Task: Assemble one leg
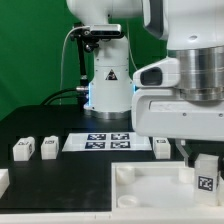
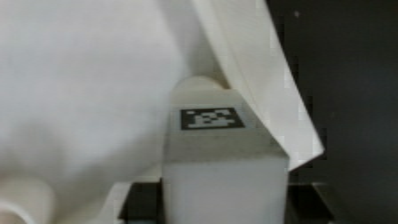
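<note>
My gripper is at the exterior view's right, shut on a leg, a small white post with a black-and-white tag. It holds the leg upright over the right corner of the large flat white tray-like part. I cannot tell whether the leg touches that part. In the wrist view the leg fills the gap between my two black fingers, its tag facing the camera. The white tray-like part lies behind it.
Two more legs lie on the black table at the exterior view's left. A third lies near the marker board. The arm's base is at the back centre.
</note>
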Controlling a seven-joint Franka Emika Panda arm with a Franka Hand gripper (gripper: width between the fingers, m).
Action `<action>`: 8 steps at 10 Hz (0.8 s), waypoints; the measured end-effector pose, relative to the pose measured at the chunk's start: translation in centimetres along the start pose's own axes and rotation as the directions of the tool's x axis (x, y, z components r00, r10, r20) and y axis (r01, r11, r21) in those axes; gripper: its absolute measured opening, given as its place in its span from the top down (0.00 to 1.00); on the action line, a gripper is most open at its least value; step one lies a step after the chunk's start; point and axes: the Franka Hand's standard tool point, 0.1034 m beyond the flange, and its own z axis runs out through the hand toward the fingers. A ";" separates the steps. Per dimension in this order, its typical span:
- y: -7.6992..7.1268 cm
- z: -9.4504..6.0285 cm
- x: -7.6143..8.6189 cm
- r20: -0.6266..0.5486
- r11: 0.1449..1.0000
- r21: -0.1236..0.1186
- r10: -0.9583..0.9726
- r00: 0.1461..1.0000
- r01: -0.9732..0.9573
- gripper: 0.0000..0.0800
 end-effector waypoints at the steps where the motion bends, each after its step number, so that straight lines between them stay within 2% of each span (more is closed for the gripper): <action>1: 0.2 0.1 0.2 0.022 0.980 0.020 0.198 0.980 -0.198 0.64; 2: 0.3 0.0 0.2 0.046 0.908 0.027 0.416 0.908 -0.417 0.64; 3: 0.3 0.0 0.0 0.061 0.839 0.016 0.542 0.838 -0.544 0.63; 4: 0.0 0.1 -0.2 0.067 0.787 -0.004 0.615 0.785 -0.616 0.63; 5: -0.3 0.1 -0.4 0.076 0.667 -0.030 0.744 0.664 -0.745 0.63; 6: -0.3 0.1 -0.5 0.074 0.636 -0.033 0.771 0.633 -0.771 0.63; 7: -0.4 0.1 -0.5 0.075 0.618 -0.036 0.786 0.614 -0.786 0.54; 8: -0.4 0.2 -0.5 0.076 0.644 -0.033 0.764 0.641 -0.764 0.54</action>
